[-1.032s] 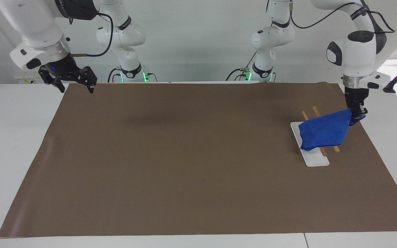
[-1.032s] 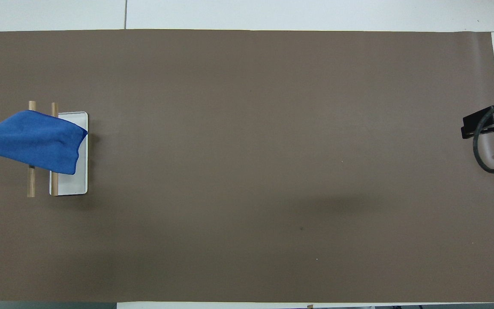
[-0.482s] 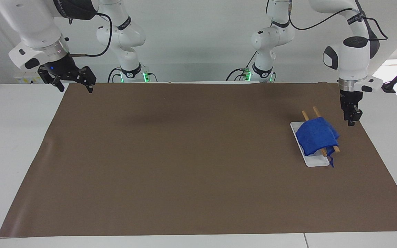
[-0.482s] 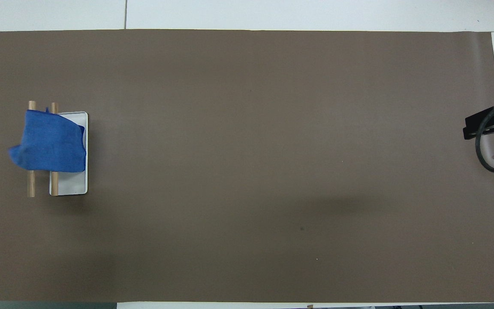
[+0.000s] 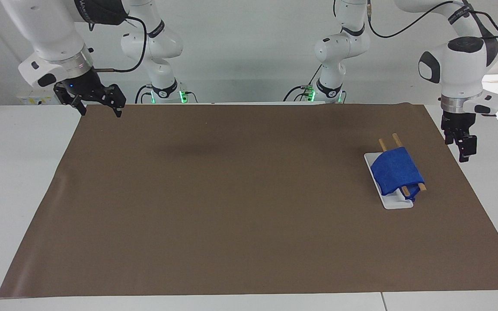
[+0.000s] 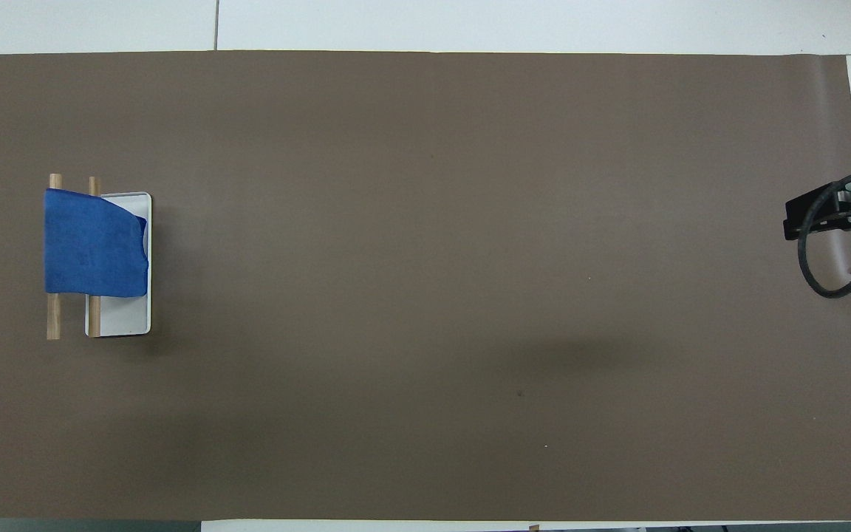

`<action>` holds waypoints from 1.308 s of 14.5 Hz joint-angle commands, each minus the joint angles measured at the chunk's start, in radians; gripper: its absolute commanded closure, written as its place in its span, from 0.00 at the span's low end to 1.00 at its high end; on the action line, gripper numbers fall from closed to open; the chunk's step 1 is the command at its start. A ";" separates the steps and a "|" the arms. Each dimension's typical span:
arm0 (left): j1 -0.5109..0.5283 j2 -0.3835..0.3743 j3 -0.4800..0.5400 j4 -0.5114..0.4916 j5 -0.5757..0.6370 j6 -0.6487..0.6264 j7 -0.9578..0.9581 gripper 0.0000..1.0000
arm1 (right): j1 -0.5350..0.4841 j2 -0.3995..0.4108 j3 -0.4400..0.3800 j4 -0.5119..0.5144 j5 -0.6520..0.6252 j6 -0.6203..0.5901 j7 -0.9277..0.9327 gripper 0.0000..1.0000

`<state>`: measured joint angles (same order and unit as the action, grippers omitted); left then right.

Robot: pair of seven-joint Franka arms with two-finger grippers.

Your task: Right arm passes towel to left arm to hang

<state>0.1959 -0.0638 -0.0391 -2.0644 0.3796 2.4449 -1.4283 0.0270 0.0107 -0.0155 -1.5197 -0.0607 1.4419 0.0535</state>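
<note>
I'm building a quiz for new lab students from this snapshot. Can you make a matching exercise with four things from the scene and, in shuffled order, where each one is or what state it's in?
Things:
1. towel
2. left gripper
3. right gripper
4. white tray

Places or states:
A. lies flat on the brown mat under the wooden rods
B. draped over the two wooden rods
C. empty, over the mat's edge at the left arm's end
D. open, over the mat's edge at the right arm's end

Pairs: 1-B, 2-C, 3-D, 4-A
</note>
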 commanded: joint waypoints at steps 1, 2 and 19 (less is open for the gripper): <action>-0.082 0.082 0.002 0.122 -0.005 -0.034 0.049 0.00 | 0.010 -0.011 0.000 -0.001 0.008 -0.008 0.014 0.00; -0.096 0.087 0.001 0.125 -0.007 -0.032 0.102 0.00 | 0.010 -0.005 0.003 0.018 0.010 -0.030 0.012 0.00; -0.164 0.068 0.001 0.423 -0.369 -0.722 1.345 0.00 | 0.010 -0.006 0.005 0.021 0.035 -0.060 0.011 0.00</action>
<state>0.0421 0.0082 -0.0482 -1.6688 0.0308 1.8035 -0.1516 0.0371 0.0099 -0.0126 -1.4906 -0.0281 1.3785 0.0535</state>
